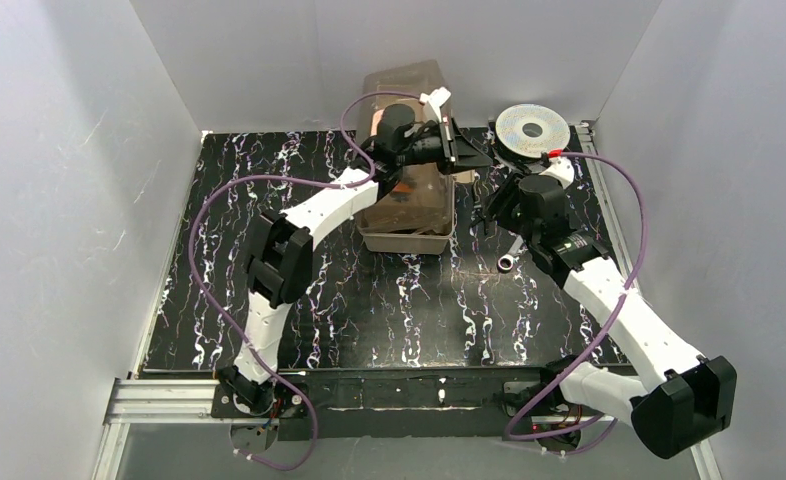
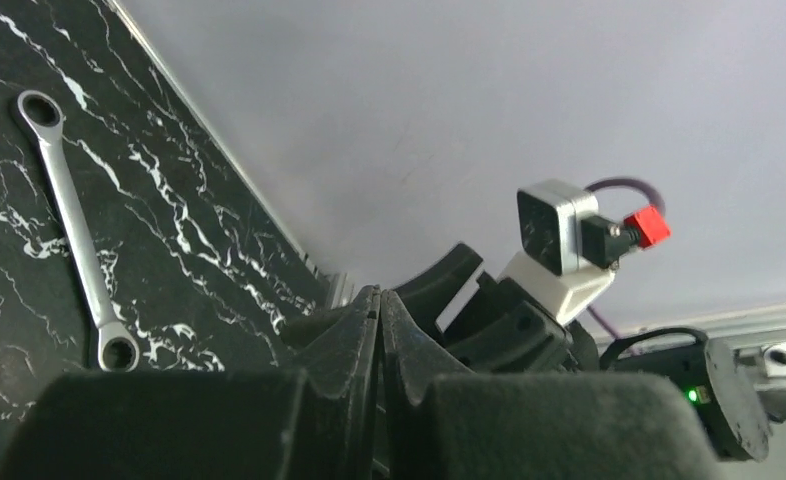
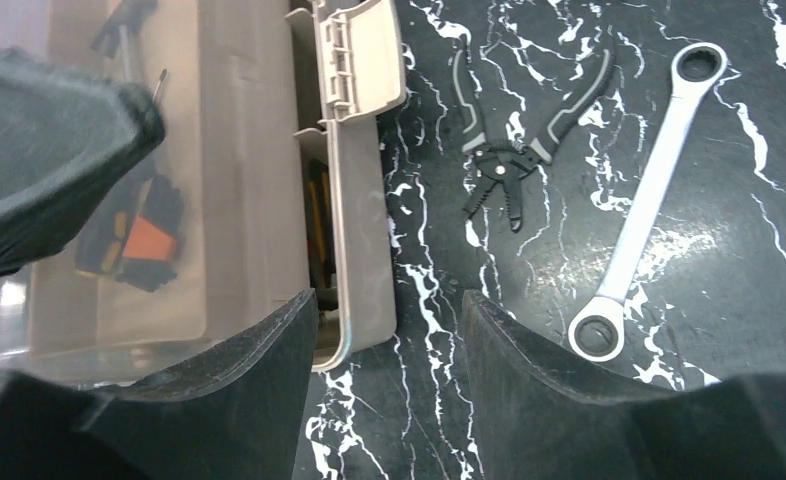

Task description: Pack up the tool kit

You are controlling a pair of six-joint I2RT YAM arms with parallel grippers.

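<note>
- The toolbox (image 1: 409,232) stands at the far middle of the table (image 1: 369,320), its translucent lid (image 1: 401,85) nearly shut over it. Through the wall we see orange-and-black tools (image 3: 139,235) already lying inside.
- We judge the packing to be mid-way. The pliers (image 3: 514,140) and the wrench (image 3: 649,200) lie loose on the table, just to the right of the box.
- The right gripper (image 3: 389,310) hangs with its jaws well apart and nothing between the pads. The box's near right corner sits just below the gap.
- The left gripper (image 2: 379,300) is pressed fully closed and holds nothing we can see. From above it sits at the box's right rear edge, but we cannot tell whether it touches the box.
- The next move, as we read it, is to grasp the lid and close the box. That calls for bringing the right gripper to the lid's edge, closing its jaws on it and pushing the lid down onto the box.
- The silver spool (image 1: 532,128) at the far right is not part of the kit.
</note>
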